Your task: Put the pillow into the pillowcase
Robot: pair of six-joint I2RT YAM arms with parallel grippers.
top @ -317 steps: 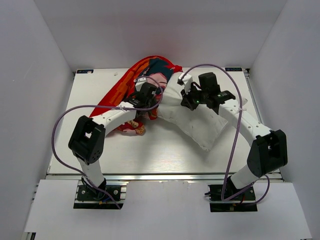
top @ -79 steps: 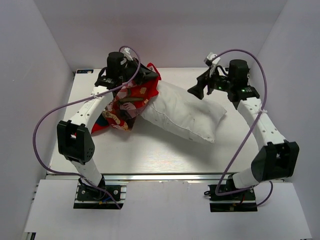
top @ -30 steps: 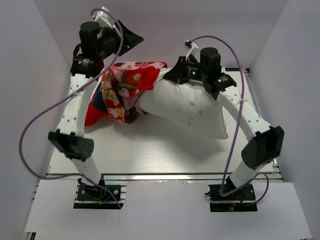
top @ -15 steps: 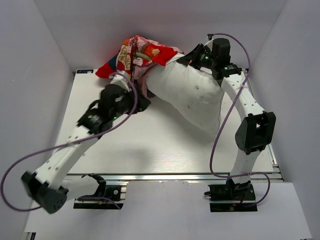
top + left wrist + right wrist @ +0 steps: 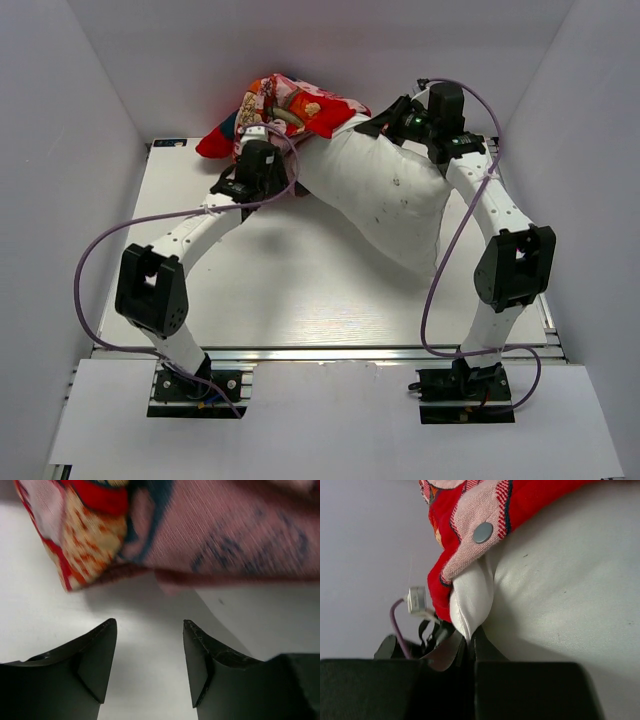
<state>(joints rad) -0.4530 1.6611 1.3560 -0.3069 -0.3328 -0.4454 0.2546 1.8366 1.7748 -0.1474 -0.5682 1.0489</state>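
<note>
**Pillow mostly out of the case; only one tool has a grip**

The right tool [image 5: 470, 645] is closed tight on a thin fold of the pillow [image 5: 385, 200] at its far corner. It holds that end up over the back of the desk [image 5: 300, 300], and the rest of the pillow sags down toward the right side. The pillowcase [image 5: 290, 105] is bunched over the raised far-left end only, so most of the pillow is bare. In the right wrist view, the case edge with its snap button [image 5: 483, 532] sits just beside the pinch. We read the clamp as on white fabric, not red.

The left tool [image 5: 149, 630] has its fingers apart with nothing between them. The case's lower edge hangs just ahead of the fingers, not touching them.

Risks as we see them:
- The right grip is a small pinch carrying a heavy, plump pillow. A tug from the left side could pull the fold out and drop the pillow.
- Nothing holds the case. It only drapes over the pillow, so any jolt could slide it off the corner.
- The left tool could close on both layers of the case and pinch the mouth shut, or take the pink lining only and turn it inside out.
- We can't see the case's opening from here, so the left tool would be aiming for the edge partly blind.
</note>
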